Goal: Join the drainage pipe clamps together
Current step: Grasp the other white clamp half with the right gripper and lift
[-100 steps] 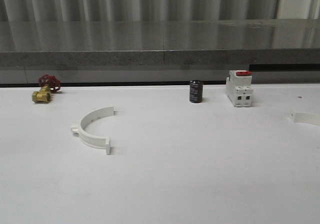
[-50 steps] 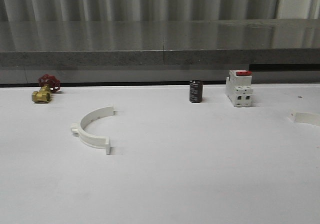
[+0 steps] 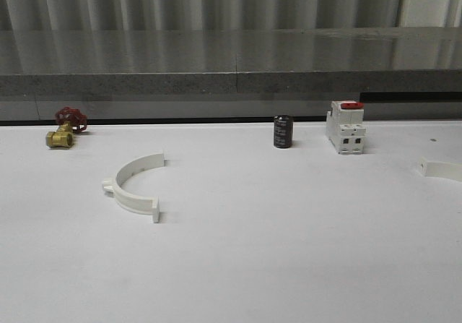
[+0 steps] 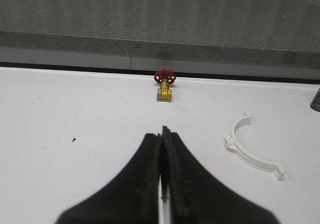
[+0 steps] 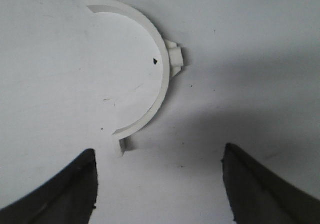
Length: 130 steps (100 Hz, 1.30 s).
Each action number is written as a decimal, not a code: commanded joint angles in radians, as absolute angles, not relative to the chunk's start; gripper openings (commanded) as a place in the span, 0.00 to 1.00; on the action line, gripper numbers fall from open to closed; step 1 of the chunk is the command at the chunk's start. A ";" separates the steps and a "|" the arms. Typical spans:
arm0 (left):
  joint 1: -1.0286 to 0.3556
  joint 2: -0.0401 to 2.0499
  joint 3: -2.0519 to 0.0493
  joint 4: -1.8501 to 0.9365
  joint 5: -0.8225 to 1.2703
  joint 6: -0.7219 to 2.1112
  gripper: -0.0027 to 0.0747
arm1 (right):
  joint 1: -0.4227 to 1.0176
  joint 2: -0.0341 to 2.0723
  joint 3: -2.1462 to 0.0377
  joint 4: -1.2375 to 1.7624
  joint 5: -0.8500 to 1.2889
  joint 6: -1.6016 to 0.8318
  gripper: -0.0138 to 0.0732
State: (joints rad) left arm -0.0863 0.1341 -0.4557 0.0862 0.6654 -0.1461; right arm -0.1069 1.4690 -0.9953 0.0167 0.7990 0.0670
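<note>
One white half-ring drainage pipe clamp (image 3: pixel 135 187) lies on the white table at the left, seen too in the left wrist view (image 4: pixel 248 151). A second clamp (image 3: pixel 442 169) lies at the table's far right edge, partly cut off. In the right wrist view that clamp (image 5: pixel 159 86) lies flat just beyond my right gripper (image 5: pixel 159 156), which hangs above it, open and empty, its near end tab close to the fingers. My left gripper (image 4: pixel 163 132) is shut with nothing in it, over bare table left of the first clamp.
A brass valve with a red handwheel (image 3: pixel 64 129) stands at the back left. A black cylinder (image 3: pixel 282 131) and a white boxy switch with a red top (image 3: pixel 345 127) stand at the back centre-right. A grey ledge (image 3: pixel 231 63) runs behind the table.
</note>
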 commanded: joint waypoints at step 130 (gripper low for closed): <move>-0.084 0.146 -0.482 0.090 0.584 -0.155 0.01 | -0.061 1.799 -1.302 0.065 0.832 0.125 0.14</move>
